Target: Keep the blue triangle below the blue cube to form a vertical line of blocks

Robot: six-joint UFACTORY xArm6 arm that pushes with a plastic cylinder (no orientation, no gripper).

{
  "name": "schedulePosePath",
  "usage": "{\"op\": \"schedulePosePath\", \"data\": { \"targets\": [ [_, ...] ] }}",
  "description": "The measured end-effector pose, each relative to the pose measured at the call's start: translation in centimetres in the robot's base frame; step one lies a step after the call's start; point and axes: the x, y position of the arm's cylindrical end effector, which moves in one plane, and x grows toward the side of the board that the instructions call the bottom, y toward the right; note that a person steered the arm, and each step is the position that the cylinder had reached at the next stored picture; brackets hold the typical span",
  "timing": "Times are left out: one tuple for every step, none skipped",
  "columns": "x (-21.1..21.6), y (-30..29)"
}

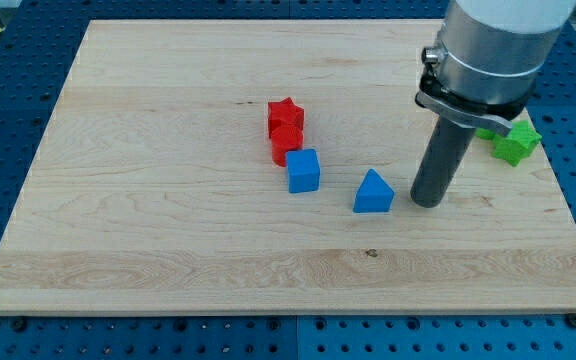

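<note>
Blue triangle (373, 192) sits nearest the view's bottom, lower right of the blue cube (304, 171) and apart from it. My tip (427, 203), a bare rod with nothing to open or close, stands just beside the triangle's right side; contact cannot be confirmed. Judged light, rigid and free-sliding on the wooden board (168, 250); push low on its right face, since off-centre contact may spin it. Farther: red cylinder (285, 146), red star (285, 115), green block (514, 141).

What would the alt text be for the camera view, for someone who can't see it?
My tip rests on a wooden board just right of the blue triangle, which sits right of and slightly below the blue cube. A red star and red block stand above the cube; a green block lies at far right.
</note>
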Motion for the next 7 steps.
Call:
{"op": "schedulePosePath", "data": {
  "targets": [
    [0.0,0.1],
    [0.0,0.1],
    [0.3,0.2],
    [0.3,1.3],
    [0.3,1.3],
    [-0.3,-0.9],
    [-0.6,-1.8]
  ]
}}
